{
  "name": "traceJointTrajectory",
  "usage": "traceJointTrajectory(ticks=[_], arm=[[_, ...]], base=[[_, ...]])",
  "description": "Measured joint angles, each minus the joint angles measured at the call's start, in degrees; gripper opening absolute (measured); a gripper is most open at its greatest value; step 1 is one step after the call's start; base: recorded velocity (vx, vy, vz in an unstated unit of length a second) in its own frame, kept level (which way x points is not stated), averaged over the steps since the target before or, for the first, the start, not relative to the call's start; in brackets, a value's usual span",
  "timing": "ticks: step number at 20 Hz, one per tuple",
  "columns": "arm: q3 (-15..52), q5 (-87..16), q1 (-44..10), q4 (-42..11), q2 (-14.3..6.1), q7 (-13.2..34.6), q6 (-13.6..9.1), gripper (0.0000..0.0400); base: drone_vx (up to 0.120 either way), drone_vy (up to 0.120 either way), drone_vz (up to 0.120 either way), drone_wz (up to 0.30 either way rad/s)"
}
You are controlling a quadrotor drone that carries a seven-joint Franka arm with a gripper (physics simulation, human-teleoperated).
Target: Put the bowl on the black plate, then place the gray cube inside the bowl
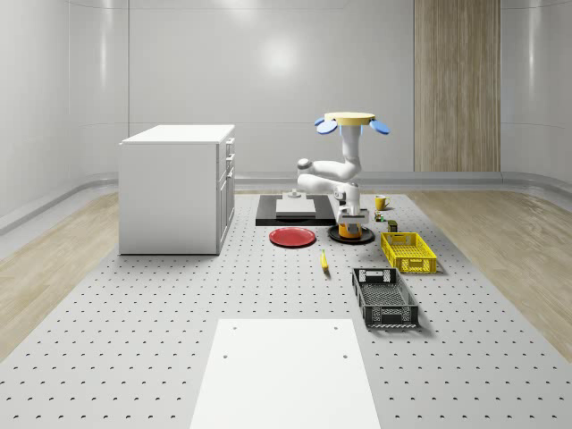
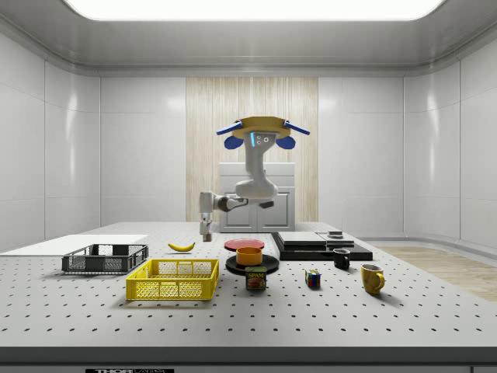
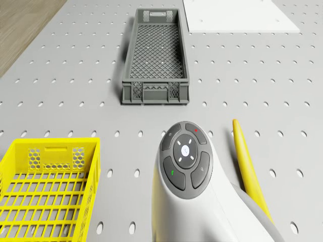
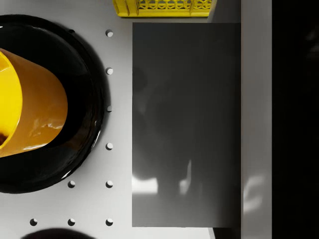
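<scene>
The orange bowl stands on the black plate. The drone hovers high above the plates, its white arm bent downward. My gripper hangs above the table, left of the bowl in the side view. It is shut on the gray cube, whose flat gray face sits beside the bowl and plate in the wrist view. A dark finger borders the cube.
A red plate lies next to the black one. A yellow basket, a gray crate and a banana lie nearby. A white cabinet stands at the whole-scene view's left.
</scene>
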Motion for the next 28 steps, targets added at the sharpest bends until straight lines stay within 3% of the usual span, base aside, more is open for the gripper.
traceJointTrajectory(ticks=[24,28], arm=[[0.0,0.1,-0.1,0.0,-0.3,0.1,0.3,0.0251],[0.1,0.1,-0.1,0.0,-0.3,0.1,0.3,0.0251]], base=[[-0.120,0.000,0.000,0.000],[-0.120,0.060,0.000,0.000]])
